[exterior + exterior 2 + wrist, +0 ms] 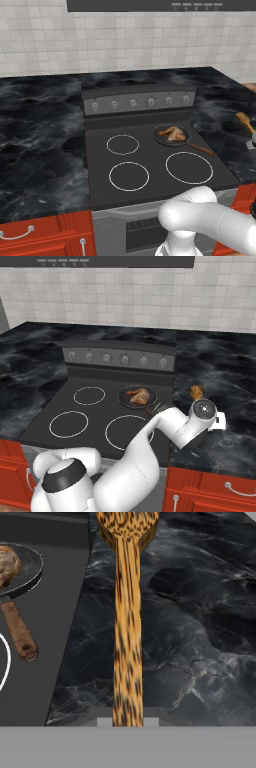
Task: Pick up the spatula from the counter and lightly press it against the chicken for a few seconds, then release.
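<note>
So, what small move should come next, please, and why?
Probably lift and swing left: the pincer is shut on the speckled wooden spatula at the black marble counter, and the browned chicken sits in the dark frying pan leftward.

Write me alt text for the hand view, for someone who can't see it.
A wooden spatula runs straight up the middle, its handle clamped between the jaws at the bottom, over a black marble counter. At left, on the stove, sits a dark pan holding chicken, its wooden handle pointing down the picture.
</note>
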You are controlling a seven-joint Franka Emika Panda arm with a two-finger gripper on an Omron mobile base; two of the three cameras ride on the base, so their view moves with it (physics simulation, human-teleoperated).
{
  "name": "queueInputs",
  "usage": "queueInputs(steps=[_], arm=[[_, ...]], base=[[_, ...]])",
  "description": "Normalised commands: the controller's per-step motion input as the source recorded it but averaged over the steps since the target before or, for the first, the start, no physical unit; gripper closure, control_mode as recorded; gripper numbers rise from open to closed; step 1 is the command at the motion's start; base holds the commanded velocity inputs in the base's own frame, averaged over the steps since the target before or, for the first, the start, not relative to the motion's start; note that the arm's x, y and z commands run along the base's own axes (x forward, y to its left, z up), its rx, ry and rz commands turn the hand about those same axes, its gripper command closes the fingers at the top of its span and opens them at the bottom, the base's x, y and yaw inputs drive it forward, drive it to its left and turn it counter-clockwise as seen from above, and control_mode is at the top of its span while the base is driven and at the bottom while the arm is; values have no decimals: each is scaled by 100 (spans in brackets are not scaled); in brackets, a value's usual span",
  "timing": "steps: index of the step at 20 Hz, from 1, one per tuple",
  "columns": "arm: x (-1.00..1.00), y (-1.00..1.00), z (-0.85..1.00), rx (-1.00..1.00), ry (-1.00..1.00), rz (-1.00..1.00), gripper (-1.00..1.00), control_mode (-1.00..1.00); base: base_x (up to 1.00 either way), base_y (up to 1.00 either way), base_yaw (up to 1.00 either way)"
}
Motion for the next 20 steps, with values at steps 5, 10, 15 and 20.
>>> queueInputs(steps=[5,10,15,20], arm=[[0,8,23,-19,10,19,100,-100],[0,11,2,-28,7,22,100,-100],[2,11,3,-18,5,19,100,-100],[2,0,-5,0,1,8,100,-100]], base=[[0,0,0],[0,0,0],[0,0,0],[0,0,0]])
